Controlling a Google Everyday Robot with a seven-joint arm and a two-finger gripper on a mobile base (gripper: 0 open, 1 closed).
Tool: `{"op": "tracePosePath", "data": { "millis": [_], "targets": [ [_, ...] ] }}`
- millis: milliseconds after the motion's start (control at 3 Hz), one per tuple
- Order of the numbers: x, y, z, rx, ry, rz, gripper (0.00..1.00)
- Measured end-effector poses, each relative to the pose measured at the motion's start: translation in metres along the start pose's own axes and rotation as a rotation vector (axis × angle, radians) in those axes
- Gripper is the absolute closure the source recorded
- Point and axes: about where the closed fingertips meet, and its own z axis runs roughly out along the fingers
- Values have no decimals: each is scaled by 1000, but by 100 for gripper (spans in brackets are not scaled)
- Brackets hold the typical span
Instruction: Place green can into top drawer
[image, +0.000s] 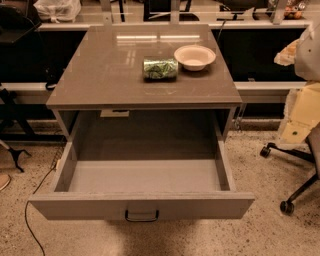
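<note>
Can, green with a leafy print, lies on its side on the cabinet top, just beside 1 cream bowl; any lettering is too small to read. Below, the drawer stands pulled open. The gripper is in view at the right edge, open.

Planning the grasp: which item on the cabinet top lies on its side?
The green can, left of the upright cream bowl. The gripper is in view at the right edge.
</note>
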Motion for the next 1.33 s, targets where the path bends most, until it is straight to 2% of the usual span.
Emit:
{"op": "tracePosePath", "data": {
  "millis": [333,667,1000,1333],
  "targets": [
    [0,0,0,0,0,0,0],
    [-22,-43,1,84,-41,6,0],
    [-59,-106,9,149,-99,9,0],
    [-100,-159,28,158,-137,31,0]
  ]
}}
